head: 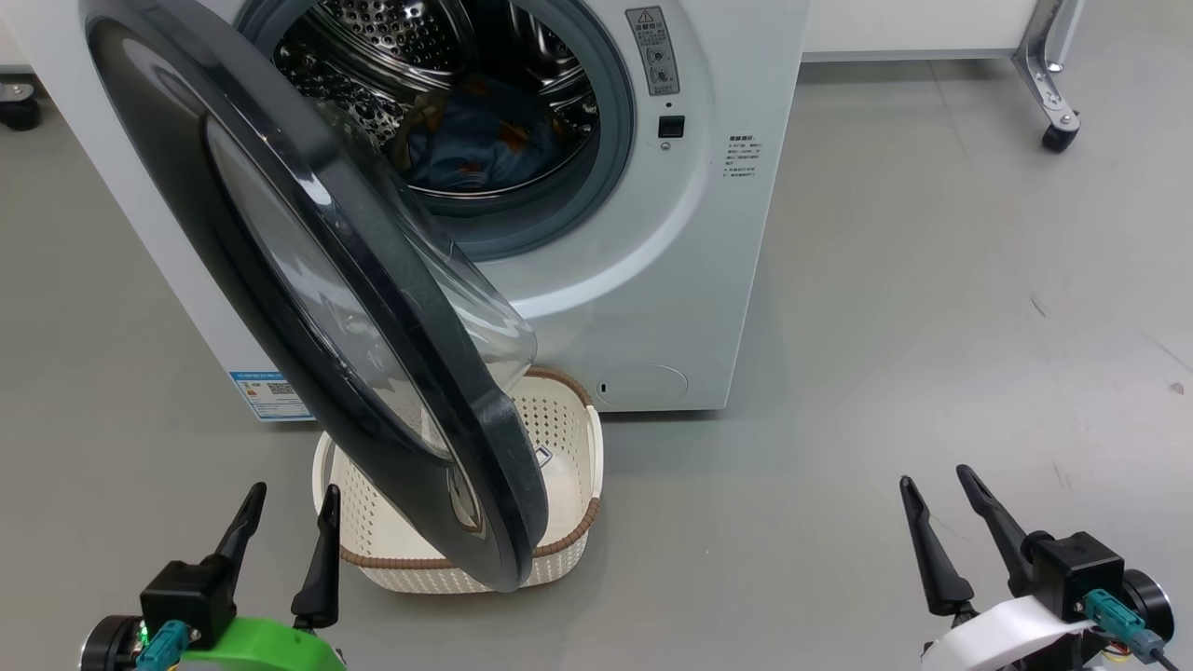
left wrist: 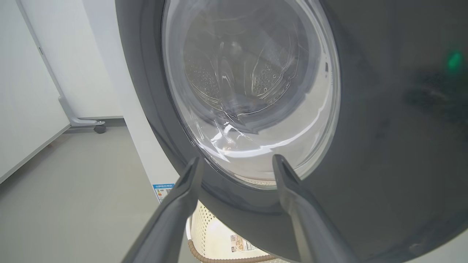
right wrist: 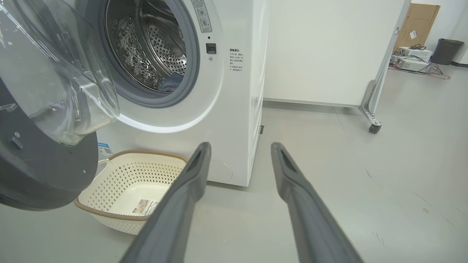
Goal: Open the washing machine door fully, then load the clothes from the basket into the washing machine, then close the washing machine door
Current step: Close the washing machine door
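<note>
I have the washing machine [head: 652,280] ahead of me on the floor [head: 932,326]. Its door [head: 373,308] stands out toward me, left of the opening and over the basket [head: 569,438]. The basket sits on the floor just before the machine. The clothes [head: 485,140] lie inside the drum [head: 373,37].

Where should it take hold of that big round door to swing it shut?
Likely the black rim of the washing machine door at its free edge, over the basket. Come from the robot's left, where the open left pincer faces its outer side; that edge stands farthest out.
</note>
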Tool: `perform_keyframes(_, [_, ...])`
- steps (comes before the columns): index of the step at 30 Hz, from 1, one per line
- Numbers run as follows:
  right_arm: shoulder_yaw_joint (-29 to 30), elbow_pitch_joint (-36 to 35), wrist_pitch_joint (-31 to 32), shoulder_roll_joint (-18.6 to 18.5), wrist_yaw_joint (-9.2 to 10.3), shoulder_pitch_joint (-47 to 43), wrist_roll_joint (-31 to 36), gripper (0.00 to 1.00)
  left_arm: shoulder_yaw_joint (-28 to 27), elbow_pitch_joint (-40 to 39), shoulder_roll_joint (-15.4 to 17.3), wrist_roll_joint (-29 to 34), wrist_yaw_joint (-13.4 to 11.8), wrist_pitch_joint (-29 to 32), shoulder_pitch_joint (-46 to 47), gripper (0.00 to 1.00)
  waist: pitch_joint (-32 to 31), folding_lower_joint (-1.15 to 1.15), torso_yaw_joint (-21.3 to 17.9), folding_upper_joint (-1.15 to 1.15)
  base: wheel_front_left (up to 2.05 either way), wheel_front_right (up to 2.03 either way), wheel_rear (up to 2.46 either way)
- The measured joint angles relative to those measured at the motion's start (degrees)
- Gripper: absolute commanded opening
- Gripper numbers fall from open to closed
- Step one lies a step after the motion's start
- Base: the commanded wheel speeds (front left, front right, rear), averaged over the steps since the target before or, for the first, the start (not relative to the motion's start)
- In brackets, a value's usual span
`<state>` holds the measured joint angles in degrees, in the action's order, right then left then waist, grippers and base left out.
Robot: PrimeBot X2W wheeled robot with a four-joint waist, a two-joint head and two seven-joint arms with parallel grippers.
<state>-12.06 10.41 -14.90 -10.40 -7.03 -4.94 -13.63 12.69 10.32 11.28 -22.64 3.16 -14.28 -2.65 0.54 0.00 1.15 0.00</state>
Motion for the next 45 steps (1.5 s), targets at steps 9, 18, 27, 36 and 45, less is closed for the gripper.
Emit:
perform_keyframes(9, [-0.01, -0.01, 0.00, 0.01, 0.00, 0.00, -0.02, 0.00, -2.71, -0.38, -1.69, 1.97, 0.00, 0.00, -1.53, 1.00, -0.01, 0.00, 0.05, 0.00, 0.00, 0.00, 0.00])
perform_keyframes(18, [-0.01, -0.05, 0.00, 0.24, 0.00, 0.01, -0.01, 0.00, -4.12, -0.68, -3.08, 3.11, 0.46, 0.00, -2.14, 1.00, 0.24, 0.00, -0.05, 0.00, 0.00, 0.00, 0.00])
perform_keyframes(27, [-1.79, -3.05, 0.00, 0.99, 0.00, 3.03, -0.02, 0.00, -6.42, -0.56, -3.81, 3.80, 1.21, 0.00, -2.95, 1.00, 0.54, 0.00, 0.11, 0.00, 0.00, 0.00, 0.00])
perform_keyframes(36, [-7.69, -9.67, 0.00, 1.19, 0.00, 10.95, 0.26, 0.00, -7.90, -0.18, -4.74, 4.04, 1.47, 0.00, -3.27, 1.00, 0.69, 0.00, 0.66, 0.00, 0.00, 0.00, 0.00])
perform_keyframes(45, [-18.56, -17.38, -0.01, 2.75, 0.00, 20.36, 0.10, 0.00, -8.54, 0.18, -5.38, 5.57, 2.38, 0.00, -3.24, 1.00, 0.56, 0.00, 2.15, 0.00, 0.00, 0.00, 0.00])
